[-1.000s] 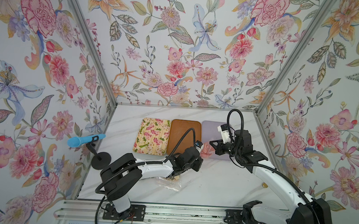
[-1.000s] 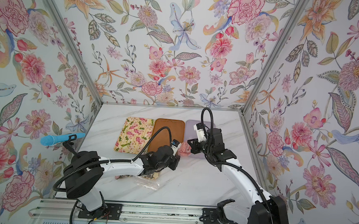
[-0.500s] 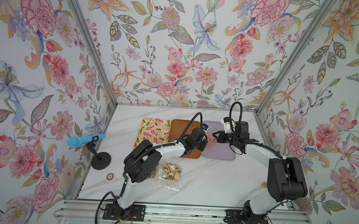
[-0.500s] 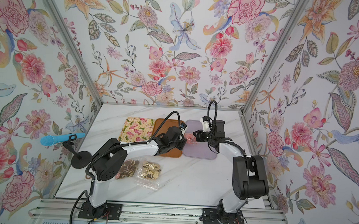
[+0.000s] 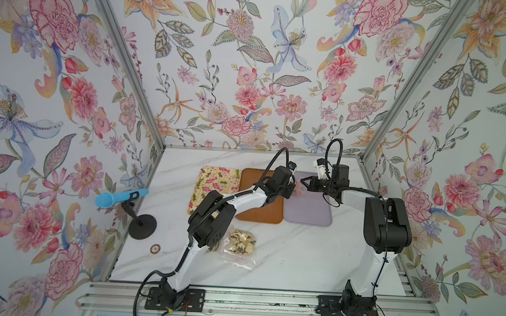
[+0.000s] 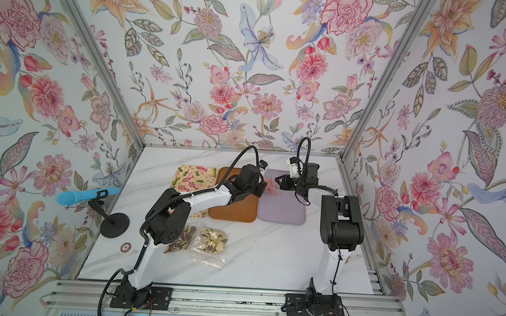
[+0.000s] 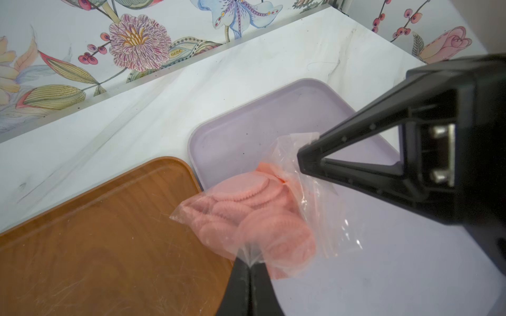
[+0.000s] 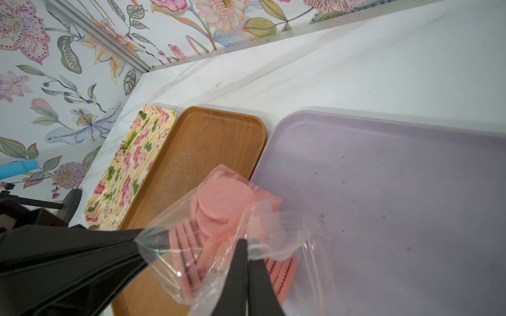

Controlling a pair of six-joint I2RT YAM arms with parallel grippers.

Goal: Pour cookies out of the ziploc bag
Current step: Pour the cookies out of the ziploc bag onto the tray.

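Above the lilac tray's (image 5: 308, 209) left edge, left gripper (image 7: 249, 264) and right gripper (image 8: 247, 247) each clamped the ziploc bag (image 7: 323, 219). Pink cookies (image 7: 246, 202) sat inside.

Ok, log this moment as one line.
left gripper: shut on clear plastic bag | right gripper: shut on bag | pink round cookies: inside bag | bag: above lilac rectangular tray edge
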